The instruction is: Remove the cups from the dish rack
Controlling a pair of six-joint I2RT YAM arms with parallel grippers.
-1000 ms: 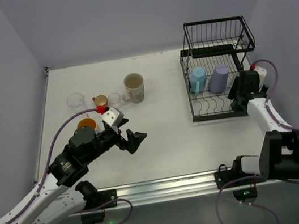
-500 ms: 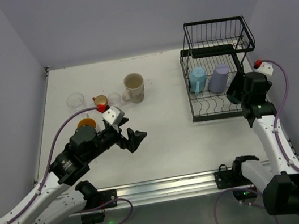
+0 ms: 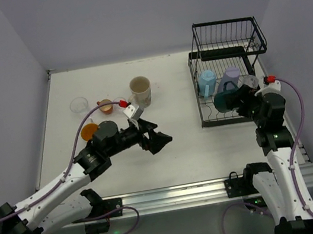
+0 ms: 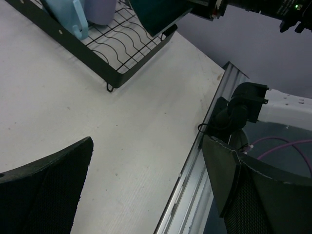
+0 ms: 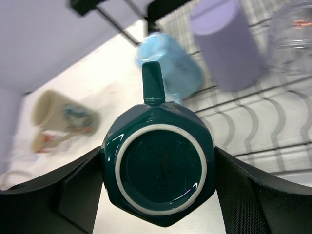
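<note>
- Right fingers: we list them pinching a dark teal mug from both sides. Its base faces the wrist camera and its handle points toward the cups in the rack.
- Dark teal mug, location: from above we see it over the near middle part of the lower tray of the dish rack. It hangs clear above the wires.
- Left fingers: spread wide with nothing between them. They hover over bare tabletop, between the rack and the cups on the left.
- Lower tray, contents: we count a light blue cup and a lavender cup side by side. A clear glass stands just right of the lavender one.
- Tabletop, far left: we note a beige mug with its mouth up, an orange-red cup, an orange-yellow cup and a second clear glass.
</note>
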